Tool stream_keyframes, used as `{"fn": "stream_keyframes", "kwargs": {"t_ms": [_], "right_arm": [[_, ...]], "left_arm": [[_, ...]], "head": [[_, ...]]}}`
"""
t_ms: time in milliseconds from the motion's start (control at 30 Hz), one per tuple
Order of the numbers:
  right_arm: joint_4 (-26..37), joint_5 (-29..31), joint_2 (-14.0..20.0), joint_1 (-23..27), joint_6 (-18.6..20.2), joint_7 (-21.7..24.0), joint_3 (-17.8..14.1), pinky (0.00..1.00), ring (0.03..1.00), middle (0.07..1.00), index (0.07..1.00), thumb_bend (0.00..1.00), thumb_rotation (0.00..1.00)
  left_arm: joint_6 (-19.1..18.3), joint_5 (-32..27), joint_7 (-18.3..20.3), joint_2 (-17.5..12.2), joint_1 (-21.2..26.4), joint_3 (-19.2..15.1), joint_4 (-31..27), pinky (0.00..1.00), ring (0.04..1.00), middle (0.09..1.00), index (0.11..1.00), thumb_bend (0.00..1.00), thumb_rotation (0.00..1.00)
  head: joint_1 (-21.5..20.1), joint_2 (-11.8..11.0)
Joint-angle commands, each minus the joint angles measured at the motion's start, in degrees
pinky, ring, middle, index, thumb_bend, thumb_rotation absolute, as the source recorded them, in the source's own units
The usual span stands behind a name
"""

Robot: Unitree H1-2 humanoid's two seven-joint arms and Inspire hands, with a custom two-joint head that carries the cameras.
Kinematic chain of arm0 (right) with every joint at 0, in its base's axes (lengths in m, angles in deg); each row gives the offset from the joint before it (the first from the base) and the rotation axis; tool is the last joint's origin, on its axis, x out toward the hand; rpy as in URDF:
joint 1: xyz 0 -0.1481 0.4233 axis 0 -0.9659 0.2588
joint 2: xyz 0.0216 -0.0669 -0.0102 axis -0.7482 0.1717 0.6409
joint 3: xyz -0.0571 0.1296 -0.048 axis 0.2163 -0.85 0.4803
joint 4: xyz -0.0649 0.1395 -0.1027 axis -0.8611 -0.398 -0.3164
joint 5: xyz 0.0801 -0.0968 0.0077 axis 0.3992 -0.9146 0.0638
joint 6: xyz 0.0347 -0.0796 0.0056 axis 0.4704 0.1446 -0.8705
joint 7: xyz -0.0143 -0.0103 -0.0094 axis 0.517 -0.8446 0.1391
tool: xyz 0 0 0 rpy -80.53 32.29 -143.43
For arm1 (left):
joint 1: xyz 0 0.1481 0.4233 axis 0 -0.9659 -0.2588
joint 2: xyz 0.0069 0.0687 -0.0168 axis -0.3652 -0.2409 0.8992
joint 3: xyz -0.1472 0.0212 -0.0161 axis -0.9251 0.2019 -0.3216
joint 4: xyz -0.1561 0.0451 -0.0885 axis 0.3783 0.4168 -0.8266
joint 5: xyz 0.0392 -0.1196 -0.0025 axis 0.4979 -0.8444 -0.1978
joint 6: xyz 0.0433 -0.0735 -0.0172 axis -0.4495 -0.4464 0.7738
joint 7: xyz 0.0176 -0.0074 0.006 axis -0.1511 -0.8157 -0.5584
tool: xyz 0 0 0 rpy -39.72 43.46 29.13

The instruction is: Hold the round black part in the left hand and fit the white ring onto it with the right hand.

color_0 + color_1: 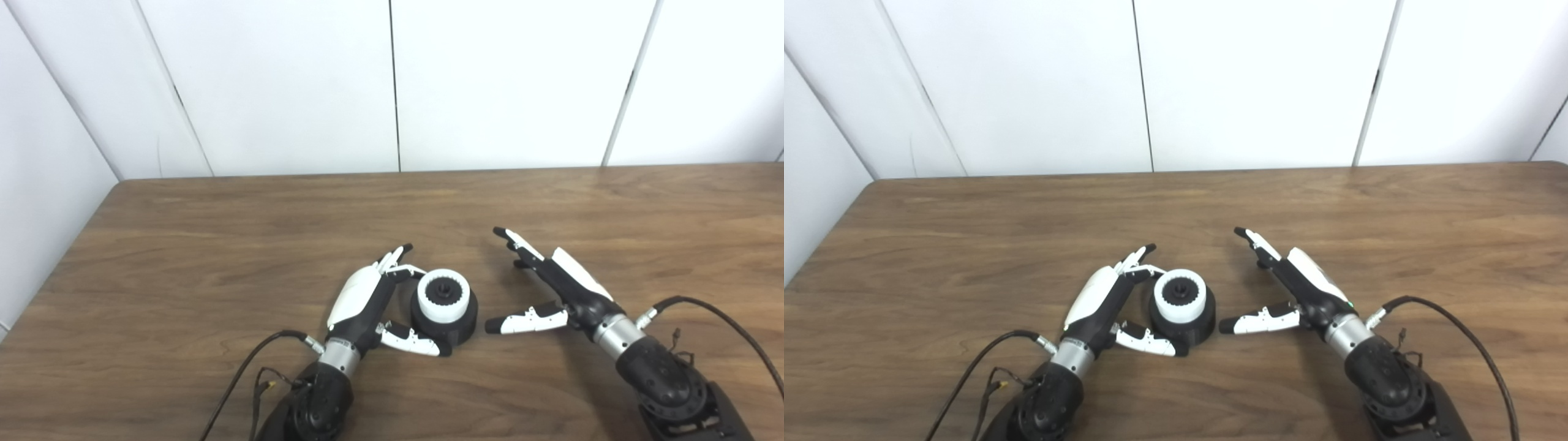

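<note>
The round black part (445,327) stands on the wooden table (184,245) with the white ring (443,301) seated on its top, around a toothed black core. My left hand (367,300) cups the part from the left. Its thumb lies against the front of the black base, and one curled finger touches the ring's back left; the other fingers point past it. My right hand (551,288) rests open just to the right of the part, thumb pointing at the base with a small gap, and holds nothing.
Black cables trail from both wrists (245,367) (723,318) across the near part of the table. The table's left edge (61,257) runs close to a white panel wall, and its far edge meets the back wall.
</note>
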Motion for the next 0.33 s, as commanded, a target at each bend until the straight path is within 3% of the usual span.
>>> {"fn": "stream_keyframes", "kwargs": {"t_ms": [0, 300], "right_arm": [[0.9, 0.3, 0.1, 1.0, -0.3, -0.3, -0.2, 0.9, 0.981, 1.0, 0.983, 1.0, 0.45], [0.8, 1.0, 0.3, 1.3, -0.3, -0.5, -0.6, 0.87, 0.964, 0.997, 0.975, 1.0, 0.43]], "left_arm": [[0.0, 0.8, -0.5, 0.1, 1.5, -0.3, -1.6, 1.0, 1.0, 1.0, 0.606, 0.98, 0.23], [0.2, 0.7, -0.6, 0.1, 1.5, -0.3, -1.6, 1.0, 1.0, 1.0, 0.605, 0.99, 0.24]], "head": [[0.0, 0.0], [0.0, 0.1]]}}
